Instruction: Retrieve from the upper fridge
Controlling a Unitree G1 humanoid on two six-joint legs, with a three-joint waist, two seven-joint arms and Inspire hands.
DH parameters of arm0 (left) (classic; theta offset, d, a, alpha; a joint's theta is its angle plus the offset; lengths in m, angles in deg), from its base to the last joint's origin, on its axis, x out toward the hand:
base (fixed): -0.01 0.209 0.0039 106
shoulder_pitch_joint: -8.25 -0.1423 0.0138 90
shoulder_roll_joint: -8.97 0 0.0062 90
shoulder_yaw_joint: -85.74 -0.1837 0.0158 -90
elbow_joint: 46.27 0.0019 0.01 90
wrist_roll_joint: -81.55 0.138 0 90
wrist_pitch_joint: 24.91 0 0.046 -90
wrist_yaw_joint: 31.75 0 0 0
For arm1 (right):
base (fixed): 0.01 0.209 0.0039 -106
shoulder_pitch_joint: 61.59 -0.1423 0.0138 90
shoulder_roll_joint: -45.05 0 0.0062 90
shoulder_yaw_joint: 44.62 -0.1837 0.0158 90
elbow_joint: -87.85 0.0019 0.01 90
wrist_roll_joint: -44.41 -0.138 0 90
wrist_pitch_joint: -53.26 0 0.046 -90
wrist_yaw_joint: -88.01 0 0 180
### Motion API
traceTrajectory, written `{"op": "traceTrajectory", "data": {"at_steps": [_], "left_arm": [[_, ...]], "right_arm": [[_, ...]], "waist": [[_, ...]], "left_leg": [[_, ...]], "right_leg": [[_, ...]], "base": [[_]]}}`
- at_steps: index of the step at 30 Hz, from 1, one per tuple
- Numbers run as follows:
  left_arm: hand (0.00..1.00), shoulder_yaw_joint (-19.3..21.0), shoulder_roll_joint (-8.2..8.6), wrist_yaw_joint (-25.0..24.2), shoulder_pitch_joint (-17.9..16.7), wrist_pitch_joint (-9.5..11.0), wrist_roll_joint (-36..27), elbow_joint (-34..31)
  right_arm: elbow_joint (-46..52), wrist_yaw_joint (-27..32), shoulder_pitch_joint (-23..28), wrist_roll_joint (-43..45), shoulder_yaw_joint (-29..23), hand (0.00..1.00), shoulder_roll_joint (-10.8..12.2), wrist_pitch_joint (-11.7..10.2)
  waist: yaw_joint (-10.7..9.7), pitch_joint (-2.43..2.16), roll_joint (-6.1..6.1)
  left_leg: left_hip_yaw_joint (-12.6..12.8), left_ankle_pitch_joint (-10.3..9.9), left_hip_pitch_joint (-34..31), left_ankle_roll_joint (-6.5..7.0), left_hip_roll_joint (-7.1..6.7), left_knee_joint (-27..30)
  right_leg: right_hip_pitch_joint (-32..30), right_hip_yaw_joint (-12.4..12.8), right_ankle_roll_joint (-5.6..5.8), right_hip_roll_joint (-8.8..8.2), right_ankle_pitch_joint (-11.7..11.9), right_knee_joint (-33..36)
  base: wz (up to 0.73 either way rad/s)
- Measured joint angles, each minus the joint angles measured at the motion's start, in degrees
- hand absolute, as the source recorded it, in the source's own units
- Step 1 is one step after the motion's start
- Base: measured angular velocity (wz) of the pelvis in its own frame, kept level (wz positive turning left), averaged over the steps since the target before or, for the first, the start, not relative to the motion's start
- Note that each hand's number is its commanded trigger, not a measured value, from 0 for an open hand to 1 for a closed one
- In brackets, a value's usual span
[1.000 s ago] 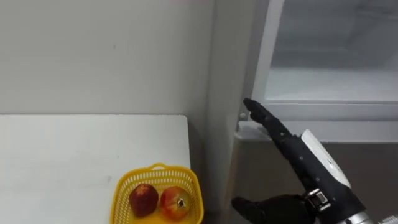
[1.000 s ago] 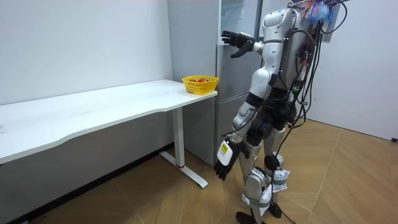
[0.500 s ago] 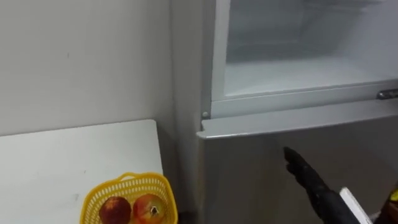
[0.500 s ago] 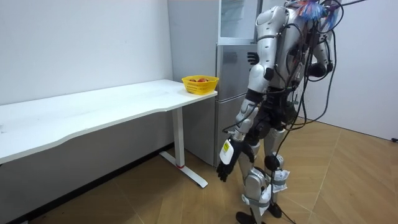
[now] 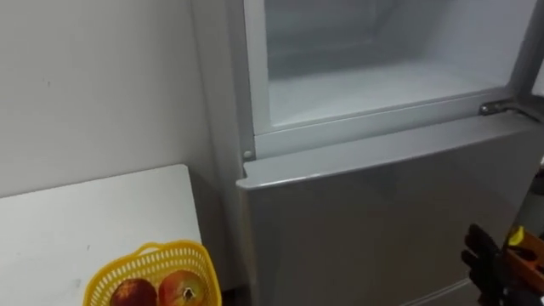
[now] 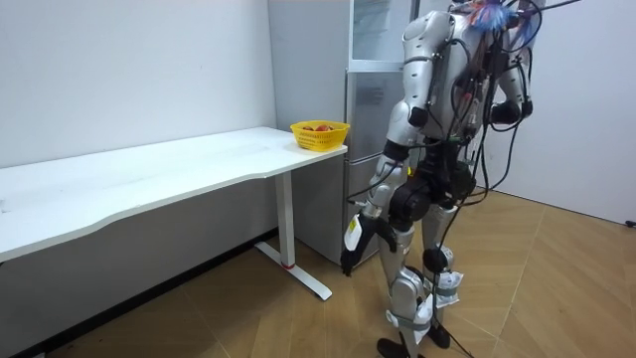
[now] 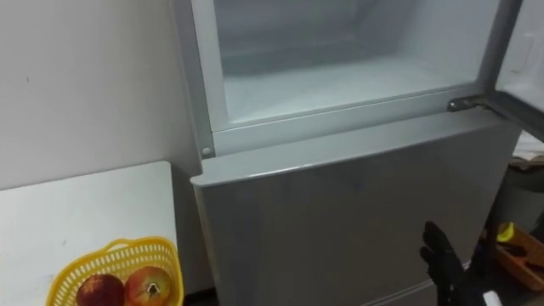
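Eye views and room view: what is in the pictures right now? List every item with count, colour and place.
fridge: one, grey, right of the table; lower door shut.
upper compartment: one, white inside, open, top of the fridge.
table: one, white, against the wall.
basket: one, yellow, on the table's end nearest the fridge.
fruits: two, red, in the basket.
right robot hand: one, dark, open, low before the lower door.
left robot hand: one, dark, hanging by the thigh.

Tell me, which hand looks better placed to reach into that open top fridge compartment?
Probably the right hand: it is low before the fridge, below the open upper compartment, fingers straight. The left hand hangs low beside the leg.
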Motion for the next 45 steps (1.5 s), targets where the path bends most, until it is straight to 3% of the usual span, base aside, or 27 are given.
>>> {"op": "traceTrajectory", "data": {"at_steps": [4, 7, 9, 11, 18, 20, 28, 34, 38, 45], "left_arm": [[0.0, -0.92, 0.14, -0.03, 0.55, -0.67, -3.2, 0.19], [0.0, -0.91, -0.05, 0.21, 1.34, -0.88, -7.45, 0.16], [0.0, -0.92, -0.08, 0.42, 1.55, -1.04, -9.23, 0.28], [0.0, -0.89, -0.11, 0.4, 0.8, -0.8, -10.37, 0.32], [0.0, -0.57, -0.41, -0.63, -0.2, -0.26, -11.38, 0.04], [0.0, 0.48, -0.4, -1.2, -1.06, -0.27, -11.34, -0.73], [0.0, 6.29, -0.25, -1.12, -3.58, -0.22, -11.17, -4.31], [0.0, 9.62, -0.79, -0.82, -5.67, -0.16, -10.82, -6.8], [0.0, 11.87, -0.89, -0.85, -5.69, -0.09, -8.08, -7.06], [0.0, 12.12, -1.22, 0.27, -5.78, -0.11, -7.29, -6.46]], "right_arm": [[-3.33, -0.57, 0.49, -6.11, 1.08, 0.0, 0.05, 0.1], [-10.09, -3.24, 0.54, -11.64, 1.6, 0.0, 0.07, 0.71], [-14.57, -4.53, 0.65, -15.74, 1.46, 0.0, 0.38, 1.96], [-18.35, -4.55, 1.24, -21.04, 0.6, 0.0, 0.62, 2.79], [-22.67, -3.76, -0.26, -34.82, -1.23, 0.0, 0.55, 2.84], [-22.62, -2.94, -1.05, -42.1, -3.53, 0.0, 0.54, 2.84], [-19.18, 4.56, -5.47, -59.16, -13.85, 0.0, 0.21, 2.01], [-17.62, 9.12, -6.92, -63.5, -21.0, 0.0, -0.58, 0.46], [-16.84, 11.22, -9.31, -64.06, -24.64, 0.0, -1.05, -0.27], [-16.41, 13.63, -12.1, -66.99, -26.64, 0.0, -2.46, -1.0]], "waist": [[-0.53, -0.25, 0.16], [-1.64, -0.17, -0.38], [-2.38, 0.06, -0.75], [-2.99, 0.61, -0.93], [-3.6, 0.44, -0.83], [-3.67, 0.17, -0.75], [-4.02, 0.22, -1.67], [-4.83, 0.09, -3.44], [-4.95, 0.05, -3.35], [-4.83, 0.05, -3.28]], "left_leg": [[2.45, -0.05, 0.28, -0.11, 0.41, -0.22], [4.54, -0.24, 0.41, -0.37, 0.92, 0.04], [5.01, -0.28, 0.78, -0.45, 0.95, -0.06], [6.04, -0.64, 0.97, -0.6, 1.05, -0.36], [6.04, -1.04, 1.15, -0.45, 1.08, 0.18], [5.79, -1.04, 1.26, -0.45, 1.05, 0.26], [4.43, -1.02, 1.25, -0.44, 0.97, 0.46], [2.36, -1.01, 1.08, -0.46, 0.89, 0.41], [2.36, -1.01, 0.57, -0.46, 0.82, 0.34], [2.87, -1.0, 0.79, -0.47, 0.79, 0.36]], "right_leg": [[-0.54, 2.32, -0.12, 0.66, 0.71, 0.04], [-0.86, 3.61, -0.28, 1.1, 1.11, 0.52], [-1.01, 4.29, -0.29, 1.24, 1.1, 0.93], [-0.99, 4.84, -0.32, 1.42, 1.07, 0.83], [-1.0, 5.84, -0.07, 1.63, 1.15, 0.88], [-0.95, 5.68, -0.06, 1.6, 1.14, 0.84], [-0.12, 4.8, -0.07, 1.44, 1.06, 0.56], [1.11, 2.53, -0.14, 1.09, 0.69, -0.14], [0.64, 2.54, -0.13, 1.04, 0.69, -0.2], [0.68, 2.41, -0.15, 0.95, 0.56, -0.24]], "base": [[-0.32], [-0.31], [-0.23], [-0.21], [-0.03], [0.02], [0.08], [0.18], [0.01], [0.0]]}}
